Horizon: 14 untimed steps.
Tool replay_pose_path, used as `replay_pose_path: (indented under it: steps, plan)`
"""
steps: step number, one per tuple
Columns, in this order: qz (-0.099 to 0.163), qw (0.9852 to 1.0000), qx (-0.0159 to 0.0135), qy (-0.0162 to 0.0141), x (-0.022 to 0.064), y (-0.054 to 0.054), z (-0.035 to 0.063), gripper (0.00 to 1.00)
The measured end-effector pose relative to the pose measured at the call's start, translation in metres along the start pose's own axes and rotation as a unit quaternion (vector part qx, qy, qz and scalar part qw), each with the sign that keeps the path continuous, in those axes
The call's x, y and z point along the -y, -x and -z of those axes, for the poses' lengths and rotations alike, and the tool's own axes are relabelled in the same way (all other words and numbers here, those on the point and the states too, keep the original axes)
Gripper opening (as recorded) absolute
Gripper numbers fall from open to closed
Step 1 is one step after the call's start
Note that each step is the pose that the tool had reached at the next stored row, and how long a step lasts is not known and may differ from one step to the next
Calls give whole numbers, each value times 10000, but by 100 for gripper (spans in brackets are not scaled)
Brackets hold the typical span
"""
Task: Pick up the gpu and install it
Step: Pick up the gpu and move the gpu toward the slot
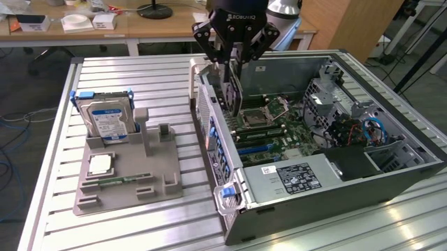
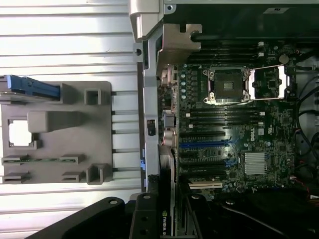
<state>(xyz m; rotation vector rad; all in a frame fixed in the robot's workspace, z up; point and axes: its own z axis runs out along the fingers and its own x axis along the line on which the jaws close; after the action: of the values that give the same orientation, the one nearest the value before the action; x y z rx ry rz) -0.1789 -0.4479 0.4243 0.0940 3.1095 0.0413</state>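
My gripper (image 1: 233,58) hangs over the rear end of the open computer case (image 1: 412,157), shut on the gpu (image 1: 233,91). The gpu is a thin dark card held on edge, its lower part dipping just inside the case wall above the motherboard (image 1: 276,117). In the wrist view the gpu (image 2: 166,199) runs between my fingers (image 2: 144,219) and shows a green logo. It hangs beside the case's rear wall, near the blue expansion slots (image 2: 204,145). I cannot tell whether its edge touches a slot.
A grey parts holder (image 1: 125,180) sits on the slatted metal table at the exterior view's left. It carries an upright silver hard drive (image 1: 104,119), a square chip (image 1: 101,164) and a green memory stick (image 1: 115,182). Inside the case, blue cables (image 1: 373,128) lie near the drive cage.
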Motion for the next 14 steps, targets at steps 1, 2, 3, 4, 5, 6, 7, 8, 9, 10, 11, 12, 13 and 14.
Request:
replay_pose_path:
  steps: [1,2,3,4,5,6,7,8,9,10,11,12,13,14]
  plan:
    - [0,10000,0,0,-1,14,-1,26]
    - [0,10000,0,0,-2,28,-1,26]
    - [0,10000,0,0,-3,43,-1,26]
    - [0,10000,0,0,-4,57,-2,26]
    - [0,10000,0,0,-4,71,-2,26]
    - [0,10000,0,0,-5,85,-3,26]
    - [0,10000,0,0,-6,99,-3,26]
    - [0,10000,0,0,-7,113,-3,26]
    - [0,10000,0,0,-8,128,-4,26]
    - [0,10000,0,0,-9,141,-5,26]
    - [0,10000,0,0,-9,153,-5,26]
    - [0,10000,0,0,-10,166,-5,26]
    - [0,10000,0,0,-11,178,-5,26]
    - [0,10000,0,0,-12,191,-6,26]
